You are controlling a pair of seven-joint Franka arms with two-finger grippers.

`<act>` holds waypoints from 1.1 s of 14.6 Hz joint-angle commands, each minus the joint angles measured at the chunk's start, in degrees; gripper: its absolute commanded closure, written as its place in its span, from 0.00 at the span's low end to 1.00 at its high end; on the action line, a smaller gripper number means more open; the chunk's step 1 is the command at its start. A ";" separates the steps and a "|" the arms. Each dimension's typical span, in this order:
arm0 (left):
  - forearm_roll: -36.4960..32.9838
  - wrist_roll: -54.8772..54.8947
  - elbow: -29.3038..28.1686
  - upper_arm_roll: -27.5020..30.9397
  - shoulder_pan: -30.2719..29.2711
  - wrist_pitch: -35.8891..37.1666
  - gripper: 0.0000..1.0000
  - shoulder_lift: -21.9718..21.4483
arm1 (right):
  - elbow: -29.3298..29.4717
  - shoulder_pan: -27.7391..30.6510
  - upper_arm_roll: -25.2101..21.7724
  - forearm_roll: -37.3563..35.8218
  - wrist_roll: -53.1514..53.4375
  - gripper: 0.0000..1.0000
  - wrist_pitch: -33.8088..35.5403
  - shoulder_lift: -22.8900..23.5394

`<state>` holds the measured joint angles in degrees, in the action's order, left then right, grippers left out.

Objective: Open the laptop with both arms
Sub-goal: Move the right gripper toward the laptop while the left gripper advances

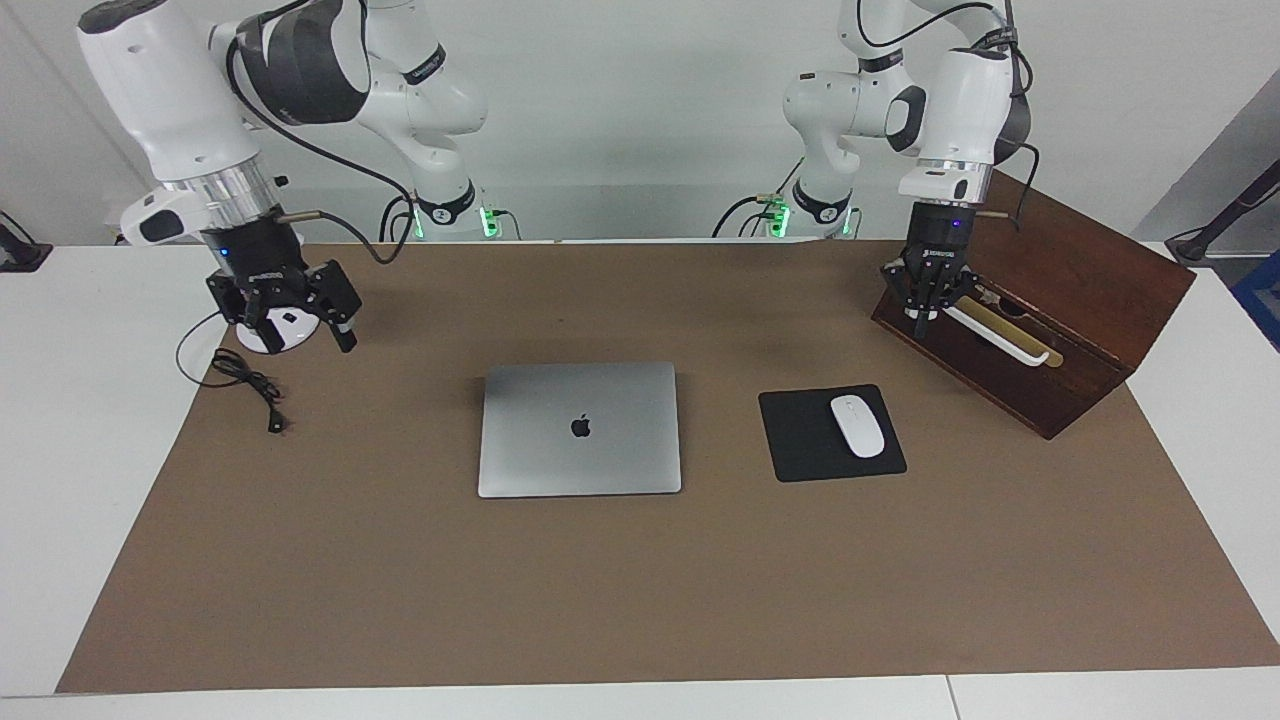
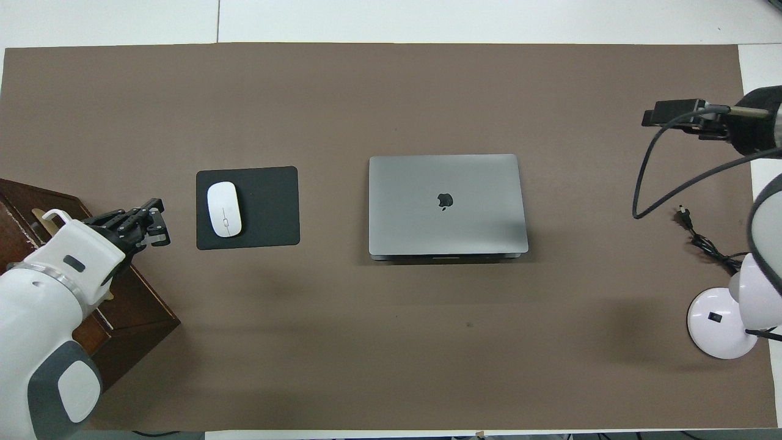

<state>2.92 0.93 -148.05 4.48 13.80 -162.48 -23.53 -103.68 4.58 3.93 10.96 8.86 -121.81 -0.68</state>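
I see the closed laptop (image 1: 579,429) lying mid-worktop beside the mouse pad (image 1: 831,433), my left hand (image 1: 922,316) pressed together over the wooden box (image 1: 1080,290), my right hand (image 1: 303,335) spread above the worktop beyond the lamp's cord.

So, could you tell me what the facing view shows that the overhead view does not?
Only the facing view shows the right arm's base and the left arm's base, and that the open right gripper hides part of the lamp base. Only the overhead view shows the laptop edge nearer the robots and the lamp head. Both show the closed laptop, the mouse on its mouse pad, the wooden box and the shut left gripper above its handle.
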 commanded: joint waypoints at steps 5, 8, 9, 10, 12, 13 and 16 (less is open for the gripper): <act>0.51 -7.86 -10.59 0.27 9.04 -12.07 1.00 -1.43 | -8.01 -8.62 0.03 9.15 24.69 0.00 -15.70 0.68; 0.51 -8.93 -14.45 0.18 12.56 -16.27 1.00 -0.73 | -13.20 -11.96 0.03 14.95 26.82 0.00 -26.51 1.47; 0.51 -9.02 -16.20 0.18 13.44 -19.69 1.00 0.14 | -15.22 -13.19 0.03 16.88 26.82 0.00 -31.25 1.65; 0.51 -9.19 -17.18 0.18 14.58 -24.07 1.00 2.50 | -17.15 -15.20 0.03 19.60 26.82 0.00 -36.86 2.34; 0.51 -11.73 -17.45 0.18 17.74 -32.42 1.00 8.90 | -18.75 -19.77 0.03 25.66 26.82 0.00 -47.50 5.32; 0.51 -13.05 -17.45 0.18 19.32 -36.29 1.00 11.98 | -18.67 -22.14 0.03 29.00 26.82 0.00 -51.03 7.08; 0.68 -14.20 -17.02 0.18 21.18 -38.18 1.00 14.12 | -17.35 -29.08 0.03 37.97 26.73 0.00 -63.95 13.41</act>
<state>2.93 -12.51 -162.89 4.01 33.43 -197.59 -9.50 -122.31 -21.16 4.11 44.59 34.65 -179.22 9.05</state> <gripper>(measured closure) 0.991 0.000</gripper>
